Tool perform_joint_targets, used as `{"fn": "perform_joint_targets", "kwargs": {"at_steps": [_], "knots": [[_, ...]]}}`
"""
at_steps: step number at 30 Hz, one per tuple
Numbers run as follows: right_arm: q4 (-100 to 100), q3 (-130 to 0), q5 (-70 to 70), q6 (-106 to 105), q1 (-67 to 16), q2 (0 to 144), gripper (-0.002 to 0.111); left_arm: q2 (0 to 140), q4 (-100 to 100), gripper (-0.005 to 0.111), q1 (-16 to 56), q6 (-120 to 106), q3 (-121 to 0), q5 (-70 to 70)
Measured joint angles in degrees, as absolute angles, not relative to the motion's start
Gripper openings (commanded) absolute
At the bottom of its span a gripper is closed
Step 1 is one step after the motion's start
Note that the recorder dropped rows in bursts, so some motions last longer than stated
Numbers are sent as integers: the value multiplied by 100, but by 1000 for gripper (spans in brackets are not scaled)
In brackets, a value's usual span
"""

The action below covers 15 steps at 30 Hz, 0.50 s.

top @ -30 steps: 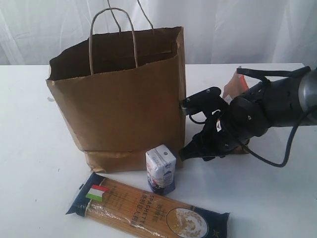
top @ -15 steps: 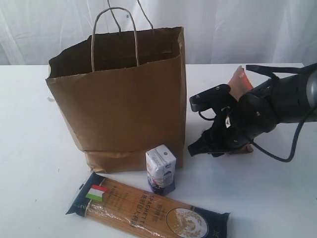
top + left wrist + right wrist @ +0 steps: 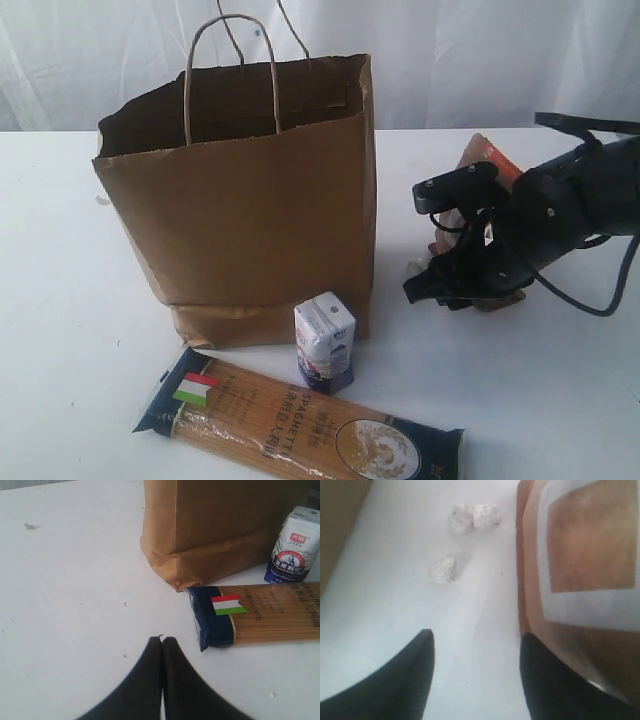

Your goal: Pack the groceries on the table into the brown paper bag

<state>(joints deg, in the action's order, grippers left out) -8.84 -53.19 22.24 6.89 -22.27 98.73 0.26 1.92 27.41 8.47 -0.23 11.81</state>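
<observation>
- Not yet packed into the brown paper bag [image 3: 240,210]: spaghetti packet [image 3: 300,425], small carton [image 3: 325,342], brown pouch [image 3: 488,160].
- Right end effector [image 3: 475,647] held wide beside the pouch, empty; left end effector [image 3: 162,642] closed, empty.

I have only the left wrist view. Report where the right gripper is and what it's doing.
Observer: The right gripper is low over the table, right of the brown paper bag, at the brown pouch.
Operator: Give me its jaw state.
Observer: Open, only bare table between the fingers; the pouch lies outside one of them.
Operator: Check for loose bits there.
Observer: Three small white lumps lie on the table beside the pouch.
</observation>
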Motion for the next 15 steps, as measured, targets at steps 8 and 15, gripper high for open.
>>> {"fn": "perform_joint_targets", "kwargs": {"at_steps": [8,15], "knots": [[-589,-4892,1896,726,-2755,9284,49,26,192,0,2741,847,-23,1181],[-564,-4509,386,1260,-2803,9585,49,26,192,0,2741,847,-23,1181]]}}
